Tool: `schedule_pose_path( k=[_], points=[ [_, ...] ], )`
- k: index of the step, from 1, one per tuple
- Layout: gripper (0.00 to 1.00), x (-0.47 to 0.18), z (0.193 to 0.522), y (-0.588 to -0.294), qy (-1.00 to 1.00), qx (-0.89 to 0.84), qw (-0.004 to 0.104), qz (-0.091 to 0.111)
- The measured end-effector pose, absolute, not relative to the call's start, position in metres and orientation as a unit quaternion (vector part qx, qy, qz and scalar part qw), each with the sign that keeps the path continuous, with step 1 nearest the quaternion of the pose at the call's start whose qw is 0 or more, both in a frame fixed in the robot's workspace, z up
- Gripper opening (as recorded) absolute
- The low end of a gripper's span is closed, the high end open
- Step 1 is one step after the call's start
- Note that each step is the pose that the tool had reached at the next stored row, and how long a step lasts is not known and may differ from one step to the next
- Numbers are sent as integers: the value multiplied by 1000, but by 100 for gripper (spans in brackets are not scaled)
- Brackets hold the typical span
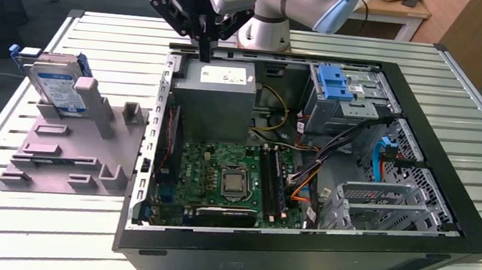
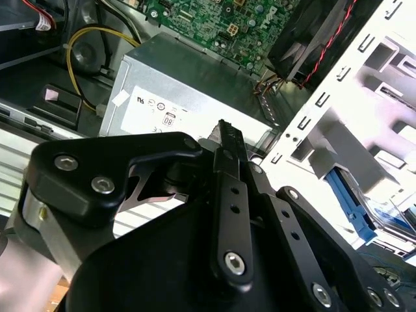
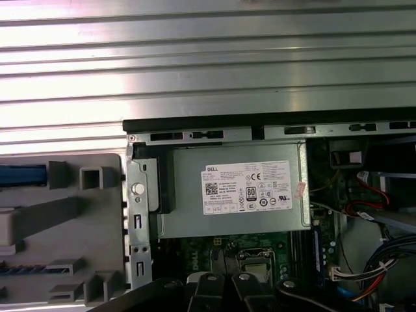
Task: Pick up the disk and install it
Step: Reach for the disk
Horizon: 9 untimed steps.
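in the exterior view i see the disk (image 1: 58,86), silver-grey with a white-and-blue label and a blue carrier, upright in a grey fixture (image 1: 67,153) at that view's left. it is well apart from the gripper (image 1: 204,53), whose fingers are pressed together, empty, above the power-supply box (image 1: 216,101). in the second wrist view the joined fingers hang over that box. in the first wrist view the case wall (image 3: 140,214) stands between box and fixture.
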<state>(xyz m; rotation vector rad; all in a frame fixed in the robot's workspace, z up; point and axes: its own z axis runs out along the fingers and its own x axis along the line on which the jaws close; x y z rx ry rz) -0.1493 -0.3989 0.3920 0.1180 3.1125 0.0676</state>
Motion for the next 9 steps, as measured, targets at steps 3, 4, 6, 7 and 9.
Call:
schedule_pose_path(
  k=[3,4,6,7,9],
  points=[
    [11,-151,392,-399,999,38,13,22],
    [11,-151,392,-399,999,38,13,22],
    [11,-152,392,-399,999,38,13,22],
    [11,-152,392,-399,999,38,13,22],
    [11,-152,392,-399,999,38,13,22]
  ],
)
